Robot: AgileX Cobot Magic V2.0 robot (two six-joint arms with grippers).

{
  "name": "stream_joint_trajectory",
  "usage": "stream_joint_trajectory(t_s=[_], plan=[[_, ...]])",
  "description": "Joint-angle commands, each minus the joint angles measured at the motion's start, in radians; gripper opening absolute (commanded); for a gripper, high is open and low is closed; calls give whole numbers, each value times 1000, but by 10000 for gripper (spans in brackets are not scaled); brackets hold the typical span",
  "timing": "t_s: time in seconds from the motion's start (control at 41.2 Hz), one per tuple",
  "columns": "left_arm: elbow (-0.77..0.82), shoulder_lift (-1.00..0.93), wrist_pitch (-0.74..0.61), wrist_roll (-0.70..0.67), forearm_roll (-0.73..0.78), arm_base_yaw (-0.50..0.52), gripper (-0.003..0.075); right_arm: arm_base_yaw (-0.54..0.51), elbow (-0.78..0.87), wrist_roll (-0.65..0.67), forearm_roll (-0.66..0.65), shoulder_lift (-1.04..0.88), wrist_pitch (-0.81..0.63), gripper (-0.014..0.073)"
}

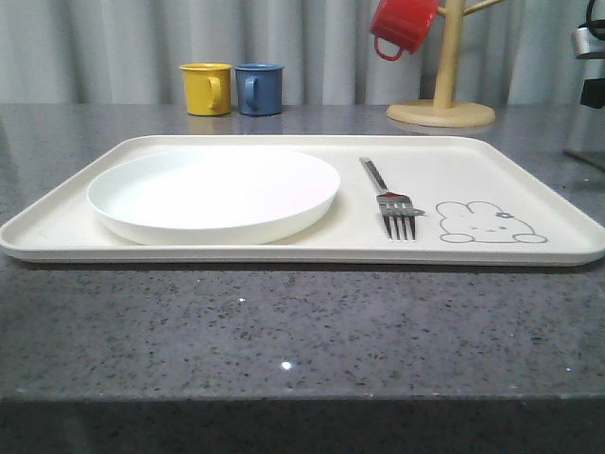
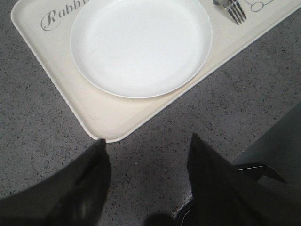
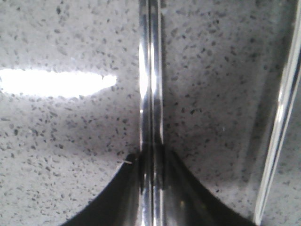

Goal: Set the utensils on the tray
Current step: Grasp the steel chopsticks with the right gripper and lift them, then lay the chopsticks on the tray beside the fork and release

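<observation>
Right gripper (image 3: 151, 162): jaws closed on the chopsticks (image 3: 150, 94), pinched together as a pair above the speckled grey surface (image 3: 61, 141); a second steel rod lies just beside. Left gripper (image 2: 146, 155): jaws spread, empty, over bare surface just off a corner of the tray (image 2: 101, 120). On the tray: plate (image 1: 214, 193) on the left, fork (image 1: 388, 199) beside it, tines toward the camera. Behind: yellow mug (image 1: 206, 88), blue mug (image 1: 259, 88), red mug (image 1: 402, 26) hung on a wooden stand (image 1: 444, 95).
</observation>
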Motion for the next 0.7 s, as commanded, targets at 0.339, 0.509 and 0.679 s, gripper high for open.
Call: stream_joint_trajectory(t_s=[0.339,0.509,0.679], plan=[[-25,-4,-57,-5,4,-7,356,72,-25,-8,109,-144,59,6],[-25,-4,-57,-5,4,-7,356,247,-25,123,165,-157,66,6],[-25,-4,-57,-5,4,-7,356,377,-25,301,167,-124,-8,6]])
